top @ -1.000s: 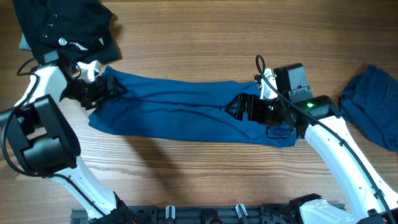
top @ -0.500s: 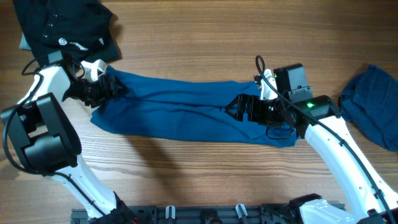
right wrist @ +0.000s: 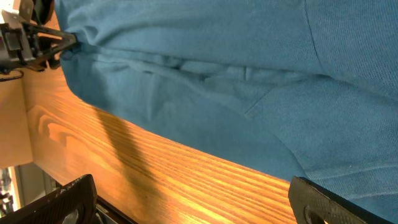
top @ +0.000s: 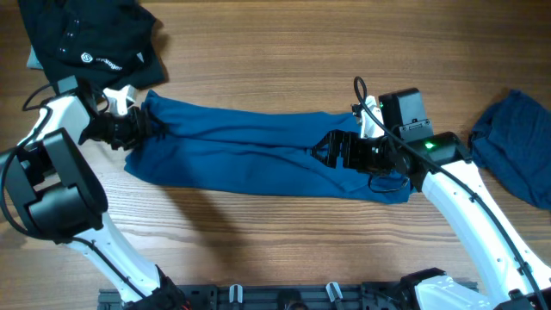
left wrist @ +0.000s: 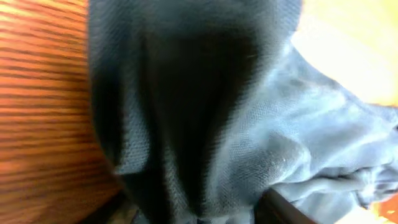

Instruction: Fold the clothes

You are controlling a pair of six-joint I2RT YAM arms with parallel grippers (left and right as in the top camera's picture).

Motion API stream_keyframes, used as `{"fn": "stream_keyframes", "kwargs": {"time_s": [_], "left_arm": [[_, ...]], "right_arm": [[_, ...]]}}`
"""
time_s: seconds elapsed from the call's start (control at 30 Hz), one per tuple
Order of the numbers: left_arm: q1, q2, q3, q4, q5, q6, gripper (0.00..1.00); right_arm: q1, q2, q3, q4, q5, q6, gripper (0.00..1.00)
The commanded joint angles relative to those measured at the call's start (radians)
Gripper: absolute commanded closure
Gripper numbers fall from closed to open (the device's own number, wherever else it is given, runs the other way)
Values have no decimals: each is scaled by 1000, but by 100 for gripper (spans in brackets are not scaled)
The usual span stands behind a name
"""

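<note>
The mid-blue T-shirt lies as a long band across the wooden table. My left gripper sits at its left end. In the left wrist view, bunched blue cloth fills the gap between the half-closed jaws, and one dark finger shows at the lower right. My right gripper hovers open over the shirt's right part. Its wide-apart fingers frame bare wood next to the shirt's edge. A darker blue garment lies crumpled at the far right.
A black garment with a small white logo is heaped at the table's top left corner, close behind my left arm. The table's front edge runs just beyond the right gripper's fingers in the right wrist view.
The left jaws have closed in on the shirt's left end, and that gripper has shifted slightly left. The right arm has not moved.
</note>
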Motion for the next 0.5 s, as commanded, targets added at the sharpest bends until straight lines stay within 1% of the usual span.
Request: {"fn": "stream_keyframes", "kwargs": {"time_s": [0.0,0.07,0.1,0.17,0.2,0.3,0.47], "left_arm": [[8,53,-29,9,-84,8,65],[8,53,-29,16,-86,8,75],[9,53,-29,26,-98,-1,82],[8,53,-29,49,-152,-64,88],[8,53,-29,54,-166,-79,94],[8,52,-27,58,-175,-91,96],[8,49,-2,47,-174,-129,96]], "right_arm": [[6,8,-3,3,-20,-21,0],[6,8,-3,0,-20,-21,0],[6,8,-3,-3,-20,-21,0],[6,8,-3,-6,-20,-21,0],[6,8,-3,-7,-20,-21,0],[6,8,-3,-7,-20,-21,0],[6,8,-3,-7,-20,-21,0]]}}
